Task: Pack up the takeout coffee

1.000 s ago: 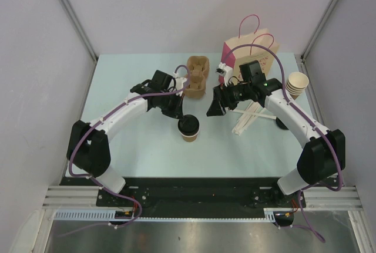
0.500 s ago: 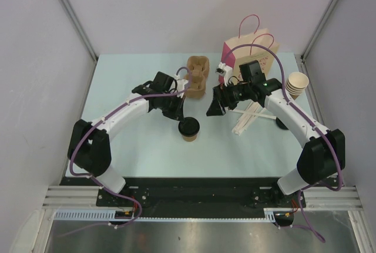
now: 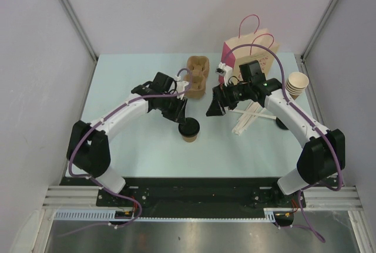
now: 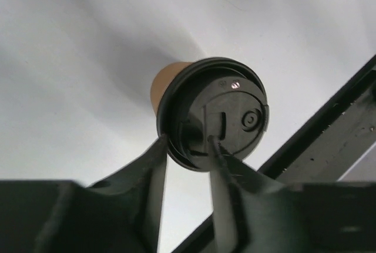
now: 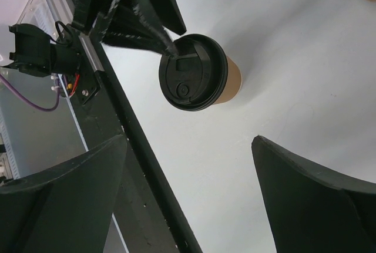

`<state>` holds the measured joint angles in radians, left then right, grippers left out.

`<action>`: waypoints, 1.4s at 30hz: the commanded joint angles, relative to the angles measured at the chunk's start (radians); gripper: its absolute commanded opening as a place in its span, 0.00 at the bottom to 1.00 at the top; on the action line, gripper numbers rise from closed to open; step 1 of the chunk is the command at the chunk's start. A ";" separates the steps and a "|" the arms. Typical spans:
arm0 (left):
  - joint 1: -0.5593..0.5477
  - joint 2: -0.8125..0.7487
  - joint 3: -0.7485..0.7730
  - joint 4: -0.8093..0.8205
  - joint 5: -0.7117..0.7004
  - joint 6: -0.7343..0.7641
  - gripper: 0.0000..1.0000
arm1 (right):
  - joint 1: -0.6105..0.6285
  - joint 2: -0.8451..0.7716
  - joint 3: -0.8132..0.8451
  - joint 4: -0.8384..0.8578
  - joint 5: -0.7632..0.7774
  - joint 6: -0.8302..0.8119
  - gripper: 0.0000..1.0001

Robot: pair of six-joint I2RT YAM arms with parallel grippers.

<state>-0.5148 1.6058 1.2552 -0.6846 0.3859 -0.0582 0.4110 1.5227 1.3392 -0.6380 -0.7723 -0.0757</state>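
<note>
Black left end effector (image 4: 191,142): fingers narrowly parted, astride rim of lid (image 4: 238,112) | brown takeout coffee (image 3: 189,130): upright on bench (image 3: 117,83), at left end effector's tips, ahead of right one | right end effector (image 3: 212,107): spread wide, apart from cup

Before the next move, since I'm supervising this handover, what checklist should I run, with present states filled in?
1. Takeout coffee upright: ok.
2. Black lid seated on the cup: ok.
3. Left hand clear of the lid: not ok, its parted fingers sit at the rim.
4. Right hand open, empty, facing the coffee: ok.
5. Pink paper bag upright: ok.
6. Its mouth open enough: cannot tell.
</note>
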 commanded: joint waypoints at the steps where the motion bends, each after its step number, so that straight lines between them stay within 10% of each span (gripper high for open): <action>1: 0.002 -0.124 0.016 -0.023 0.044 0.044 0.48 | 0.000 -0.021 0.011 0.018 -0.016 -0.007 0.91; 5: 0.077 -0.219 0.013 -0.014 0.103 0.038 0.59 | 0.009 -0.027 0.011 0.057 -0.039 0.037 0.86; 9: 0.159 -0.293 -0.071 0.126 0.479 -0.034 0.58 | 0.041 -0.012 0.009 0.135 -0.083 0.131 0.65; 16: 0.159 -0.316 -0.348 0.593 0.686 -0.435 0.18 | 0.124 0.098 -0.002 0.287 -0.176 0.382 0.31; 23: 0.157 -0.245 -0.461 0.780 0.653 -0.562 0.01 | 0.127 0.233 0.000 0.308 -0.225 0.410 0.02; 42: 0.157 -0.018 -0.438 0.654 0.604 -0.482 0.00 | 0.141 0.402 -0.003 0.299 -0.272 0.381 0.00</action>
<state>-0.3576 1.5452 0.7929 0.0124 1.0172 -0.5842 0.5537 1.8870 1.3350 -0.3199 -1.0142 0.3328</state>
